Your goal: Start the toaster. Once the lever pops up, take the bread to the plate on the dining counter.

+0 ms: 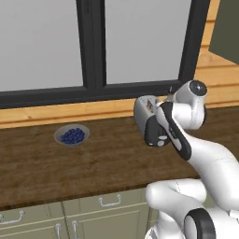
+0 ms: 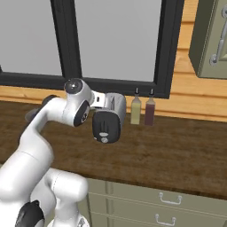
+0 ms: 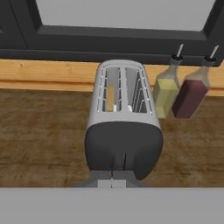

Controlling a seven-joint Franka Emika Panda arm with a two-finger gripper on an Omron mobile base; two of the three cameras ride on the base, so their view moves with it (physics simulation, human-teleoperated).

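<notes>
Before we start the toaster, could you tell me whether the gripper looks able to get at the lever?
Probably yes: the shut gripper sits right below the toaster's black end face, with nothing between them.

Dark-framed window (image 1: 93, 46) above wooden worktop (image 1: 70, 163)

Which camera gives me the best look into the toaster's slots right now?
The hand view: it looks down on the toaster into both open slots. The right base view shows mainly its black end face, and in the left base view the arm hides much of its body.
</notes>
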